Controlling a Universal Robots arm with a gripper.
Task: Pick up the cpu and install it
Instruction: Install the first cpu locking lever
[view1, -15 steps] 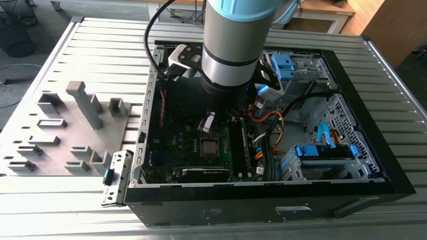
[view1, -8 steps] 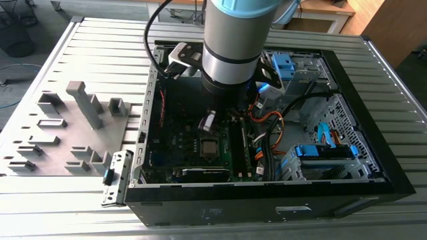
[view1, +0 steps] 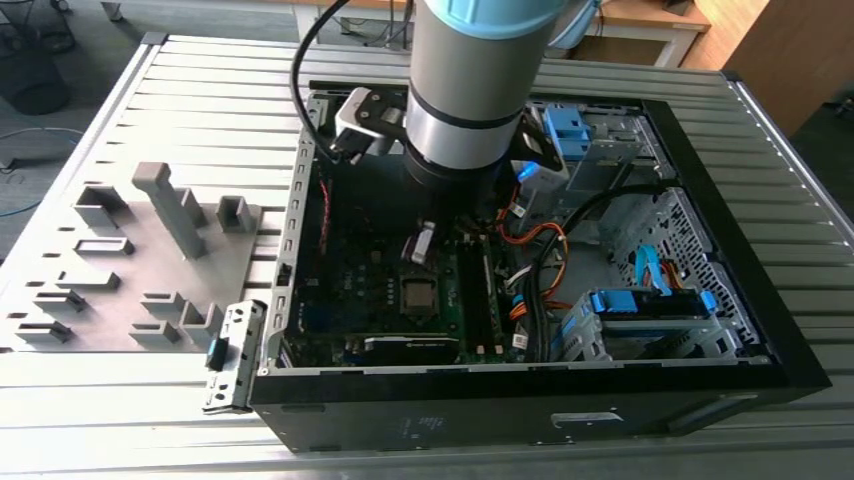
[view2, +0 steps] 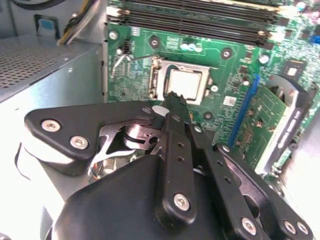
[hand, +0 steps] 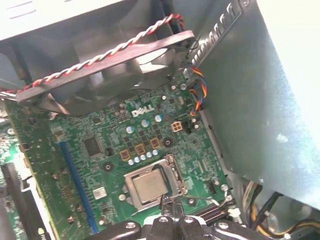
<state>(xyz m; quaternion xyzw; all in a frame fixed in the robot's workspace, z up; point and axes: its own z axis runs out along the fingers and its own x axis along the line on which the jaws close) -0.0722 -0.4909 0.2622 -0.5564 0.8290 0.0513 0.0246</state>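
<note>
one cpu (hand: 149, 185), one motherboard (hand: 100, 150), one computer case (view1: 534, 400), one fan (hand: 100, 75)

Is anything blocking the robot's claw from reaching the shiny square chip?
Nothing visible is. In both wrist views the small flat square cpu with its silver-grey metal top lies in its socket on the green motherboard, and the black gripper hangs just above one edge of it.
</note>
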